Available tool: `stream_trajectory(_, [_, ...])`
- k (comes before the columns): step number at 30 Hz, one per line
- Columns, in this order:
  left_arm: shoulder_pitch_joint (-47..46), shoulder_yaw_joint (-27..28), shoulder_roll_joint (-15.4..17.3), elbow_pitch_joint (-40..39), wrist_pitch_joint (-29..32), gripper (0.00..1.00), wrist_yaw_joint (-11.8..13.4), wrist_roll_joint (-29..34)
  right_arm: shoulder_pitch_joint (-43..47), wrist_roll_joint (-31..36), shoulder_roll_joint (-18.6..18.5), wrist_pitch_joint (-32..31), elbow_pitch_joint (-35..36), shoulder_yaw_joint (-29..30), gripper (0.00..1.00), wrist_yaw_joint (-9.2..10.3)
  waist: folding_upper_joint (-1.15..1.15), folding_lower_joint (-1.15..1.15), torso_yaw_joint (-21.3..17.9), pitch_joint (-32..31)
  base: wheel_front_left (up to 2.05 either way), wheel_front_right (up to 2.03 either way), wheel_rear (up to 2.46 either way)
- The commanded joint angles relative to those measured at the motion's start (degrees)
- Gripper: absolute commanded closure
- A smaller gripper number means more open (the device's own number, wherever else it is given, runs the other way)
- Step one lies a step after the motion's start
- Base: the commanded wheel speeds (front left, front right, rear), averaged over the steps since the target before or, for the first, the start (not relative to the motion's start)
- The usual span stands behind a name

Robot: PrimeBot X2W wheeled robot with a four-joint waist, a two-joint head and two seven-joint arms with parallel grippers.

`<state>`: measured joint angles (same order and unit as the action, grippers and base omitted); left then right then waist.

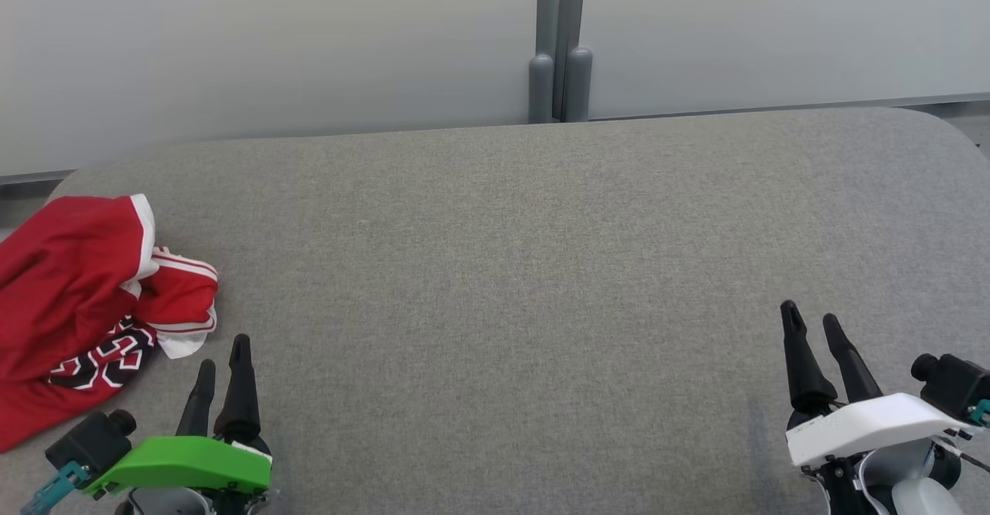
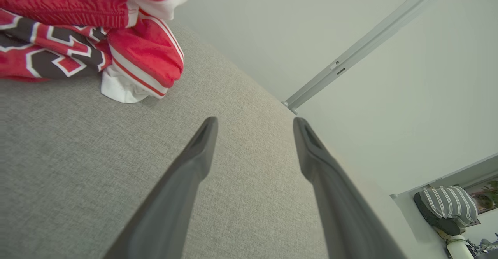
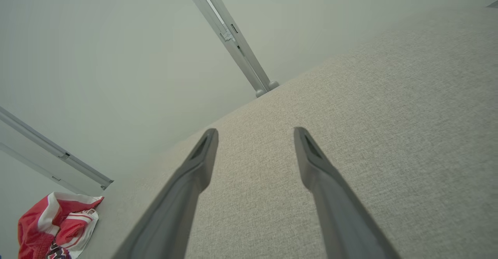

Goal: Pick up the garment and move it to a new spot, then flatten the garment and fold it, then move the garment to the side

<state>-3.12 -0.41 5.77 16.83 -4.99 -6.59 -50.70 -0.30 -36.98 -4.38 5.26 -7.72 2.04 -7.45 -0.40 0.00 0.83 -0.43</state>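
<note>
Garment: a red garment [image 1: 69, 298] with white trim and black-and-white numerals lies crumpled in a heap at the left end of the table, unfolded, its white-striped hem bunched on its right side.
Table: a wide table [image 1: 495, 267] covered in grey woven fabric, with rounded far corners.
Left gripper: the left gripper [image 1: 223, 352], under a green cover, sits at the near left, just to the right of the heap. Its two dark fingers stand apart with nothing but grey cloth between them. The tips are close to the garment's white hem but do not touch it.
Right gripper: the right gripper [image 1: 809, 312], under a white cover, sits at the near right, well apart from the garment. Its fingers are spread too, and nothing is held.
Right wrist view: the red heap [image 3: 58, 224] shows small at the table's distant end.
Backdrop: pale wall panels [image 1: 271, 35] stand behind the far edge, joined by a grey post [image 1: 561, 43] near the middle.
</note>
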Motion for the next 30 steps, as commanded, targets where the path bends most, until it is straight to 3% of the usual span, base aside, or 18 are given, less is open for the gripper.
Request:
stream_trajectory(1, [-0.30,0.03,0.45,-0.40,-0.56,0.00,-0.31,1.84,-0.23,2.07,-0.63,0.68,0.44,-0.21,0.00,-0.03,0.17,0.00,0.04,-0.03,0.00,0.00,0.00])
stream_trajectory(30, [0.25,-2.55,2.63,1.51,-5.19,0.00,-0.89,20.11,1.80,18.62,-1.47,5.14,-2.27,0.92,0.00,-0.04,0.26,0.00,0.69,-0.44,0.00,0.00,0.00])
